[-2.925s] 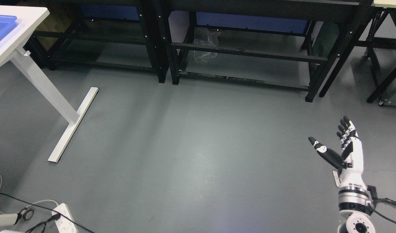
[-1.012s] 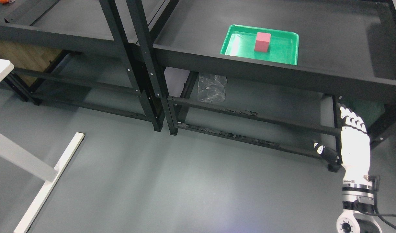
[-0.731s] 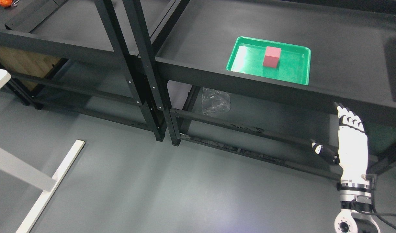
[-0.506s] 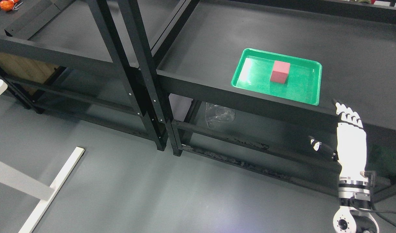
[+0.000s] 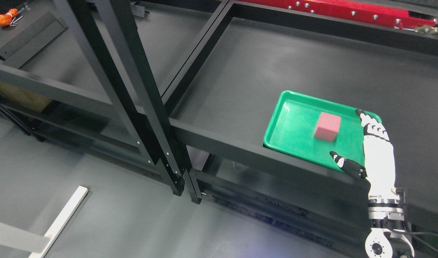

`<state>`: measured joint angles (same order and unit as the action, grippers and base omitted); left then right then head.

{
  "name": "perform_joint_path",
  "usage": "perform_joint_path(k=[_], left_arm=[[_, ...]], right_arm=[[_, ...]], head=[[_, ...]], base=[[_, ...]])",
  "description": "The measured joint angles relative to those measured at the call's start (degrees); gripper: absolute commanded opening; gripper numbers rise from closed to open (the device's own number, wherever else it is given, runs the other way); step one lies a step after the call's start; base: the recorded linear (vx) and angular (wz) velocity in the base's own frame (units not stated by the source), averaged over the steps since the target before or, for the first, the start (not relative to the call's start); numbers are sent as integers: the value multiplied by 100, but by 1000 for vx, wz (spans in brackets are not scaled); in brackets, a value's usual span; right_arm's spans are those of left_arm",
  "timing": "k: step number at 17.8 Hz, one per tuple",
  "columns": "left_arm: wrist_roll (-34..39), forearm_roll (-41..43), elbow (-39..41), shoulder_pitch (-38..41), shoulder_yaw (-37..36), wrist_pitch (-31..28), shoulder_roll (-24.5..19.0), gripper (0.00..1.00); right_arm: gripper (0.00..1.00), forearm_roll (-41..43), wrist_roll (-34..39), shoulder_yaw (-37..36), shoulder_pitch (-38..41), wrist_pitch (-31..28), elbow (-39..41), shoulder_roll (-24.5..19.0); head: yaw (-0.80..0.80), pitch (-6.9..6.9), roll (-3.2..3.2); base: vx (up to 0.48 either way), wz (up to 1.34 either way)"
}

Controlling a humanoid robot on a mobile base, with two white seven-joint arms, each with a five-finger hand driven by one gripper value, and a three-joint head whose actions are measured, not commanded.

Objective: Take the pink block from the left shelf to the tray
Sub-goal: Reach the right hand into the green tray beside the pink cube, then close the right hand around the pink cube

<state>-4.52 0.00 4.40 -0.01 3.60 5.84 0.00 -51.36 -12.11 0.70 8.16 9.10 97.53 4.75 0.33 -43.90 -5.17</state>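
While the head camera looks down at an angle, a black metal shelf unit (image 5: 261,68) fills most of the view, standing on a grey floor (image 5: 107,215). A green tray (image 5: 294,129) sits on the dark shelf surface near its front edge, toward the right of the picture. Inside the tray, right of its middle, rests a pink block (image 5: 327,130), slightly blurred and untouched. The right hand (image 5: 374,156), white with black fingertips, rises from the lower right corner on a slim white forearm. Its fingers (image 5: 370,126) are held straight and close together, pointing up over the tray's right rim, while the thumb (image 5: 345,165) sticks out to the left across the tray's front edge. The hand holds nothing. A second black shelf (image 5: 29,53) stands to the left, with a small orange object (image 5: 4,18) at its far corner. A red beam (image 5: 347,10) runs along the top edge.
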Motion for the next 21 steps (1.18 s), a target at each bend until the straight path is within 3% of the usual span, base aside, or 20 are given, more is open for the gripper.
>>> perform_joint_path(k=[4, 13, 21], left_arm=[[0, 0, 0, 0, 0, 0, 0, 100], [0, 0, 0, 1, 0, 5, 0, 100], [0, 0, 0, 1, 0, -2, 0, 100]], right_arm=[[100, 32, 414, 58, 151, 3, -5, 45], [100, 65, 611, 130, 544, 12, -50, 429], [100, 22, 1062, 350, 127, -111, -390, 623]], head=[[0, 0, 0], [0, 0, 0], [0, 0, 0]], base=[[263, 18], [115, -20], [61, 1]])
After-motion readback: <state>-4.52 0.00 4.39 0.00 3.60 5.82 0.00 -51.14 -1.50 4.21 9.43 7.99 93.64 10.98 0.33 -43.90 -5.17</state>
